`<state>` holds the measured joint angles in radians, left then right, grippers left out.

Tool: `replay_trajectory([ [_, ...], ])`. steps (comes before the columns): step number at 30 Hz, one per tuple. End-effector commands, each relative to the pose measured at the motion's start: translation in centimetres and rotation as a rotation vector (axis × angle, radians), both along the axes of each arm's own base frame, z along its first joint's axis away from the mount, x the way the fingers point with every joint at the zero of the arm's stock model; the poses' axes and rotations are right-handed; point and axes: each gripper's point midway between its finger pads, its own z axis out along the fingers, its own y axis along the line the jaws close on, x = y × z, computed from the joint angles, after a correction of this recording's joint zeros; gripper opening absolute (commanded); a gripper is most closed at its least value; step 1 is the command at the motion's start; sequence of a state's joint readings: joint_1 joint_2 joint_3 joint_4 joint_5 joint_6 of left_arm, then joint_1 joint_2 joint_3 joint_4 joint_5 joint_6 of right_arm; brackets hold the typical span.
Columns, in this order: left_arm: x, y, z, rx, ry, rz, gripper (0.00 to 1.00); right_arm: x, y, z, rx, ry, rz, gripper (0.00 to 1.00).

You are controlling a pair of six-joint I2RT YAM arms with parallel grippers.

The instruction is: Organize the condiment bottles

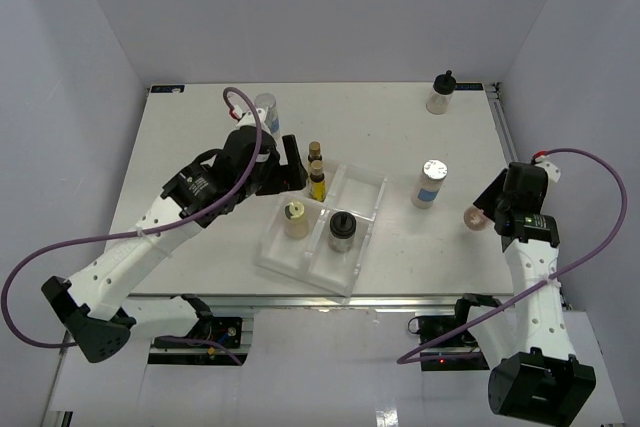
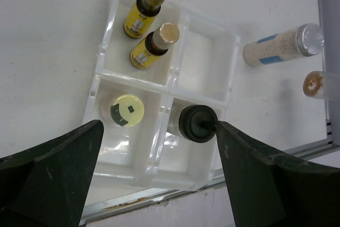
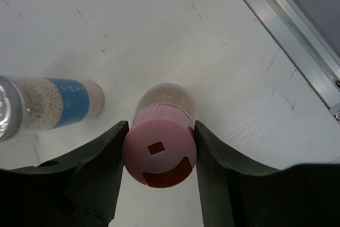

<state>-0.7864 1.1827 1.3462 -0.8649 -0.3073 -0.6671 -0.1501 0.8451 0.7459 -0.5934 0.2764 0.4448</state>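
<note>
A clear divided tray (image 1: 358, 192) holds two slim amber yellow-labelled bottles (image 1: 316, 172) in its far-left compartment. It also holds a yellow-capped beige bottle (image 1: 295, 219) and a black-capped jar (image 1: 342, 230) in the near compartments. My left gripper (image 1: 292, 165) is open and empty, just left of the tray; its wrist view (image 2: 159, 184) looks down on these bottles. My right gripper (image 3: 159, 155) is shut on the pink-capped beige bottle (image 3: 159, 152), right of the tray (image 1: 475, 218). A silver-lidded blue-labelled jar (image 1: 430, 183) stands between it and the tray.
Another silver-lidded jar (image 1: 266, 107) stands behind the left arm. A black-capped jar (image 1: 441, 93) stands at the far right corner. The tray's far-right compartment (image 2: 204, 51) is bare. A metal rail (image 3: 287, 30) runs along the table's right edge.
</note>
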Motion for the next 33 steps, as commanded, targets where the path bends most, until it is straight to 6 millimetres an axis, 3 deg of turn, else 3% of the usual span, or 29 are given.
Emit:
replay_trajectory([
  [1, 2.1, -0.7, 2.2, -0.119, -0.013, -0.061, 0.98, 3.1, 0.5, 7.8, -0.072, -0.193, 0.118, 0.08],
  [6, 4.4, 1.8, 2.0, -0.141, 0.014, -0.024, 0.98, 4.0, 1.0, 13.6, -0.12, -0.258, 0.196, 0.08],
  [10, 5.4, 4.7, -0.7, -0.19, 0.088, 0.016, 0.98, 5.3, 3.1, 18.9, -0.114, -0.357, 0.314, 0.08],
  [13, 5.1, 6.0, -1.9, -0.196, 0.089, 0.037, 0.98, 6.3, 6.2, 22.0, -0.063, -0.397, 0.474, 0.08],
  [16, 5.0, 8.0, -3.3, -0.192, 0.117, 0.083, 0.98, 6.8, 10.2, 23.7, -0.038, -0.405, 0.625, 0.08],
  [19, 4.9, 9.6, -3.6, -0.188, 0.121, 0.109, 0.98, 6.4, 15.4, 24.9, -0.047, -0.426, 0.774, 0.08],
  [24, 5.3, 13.6, -4.2, -0.203, 0.127, 0.2, 0.98, 4.6, 22.9, 24.9, 0.008, -0.414, 1.016, 0.08],
  [26, 5.2, 14.0, -4.1, -0.215, 0.123, 0.195, 0.98, 4.1, 24.8, 24.1, -0.002, -0.384, 1.056, 0.08],
  [29, 5.2, 16.6, -4.3, -0.226, 0.116, 0.269, 0.98, 1.7, 29.5, 23.4, -0.01, -0.372, 1.179, 0.08],
  [33, 4.8, 18.0, -4.4, -0.223, 0.107, 0.31, 0.98, -0.8, 34.5, 21.9, -0.014, -0.345, 1.296, 0.08],
])
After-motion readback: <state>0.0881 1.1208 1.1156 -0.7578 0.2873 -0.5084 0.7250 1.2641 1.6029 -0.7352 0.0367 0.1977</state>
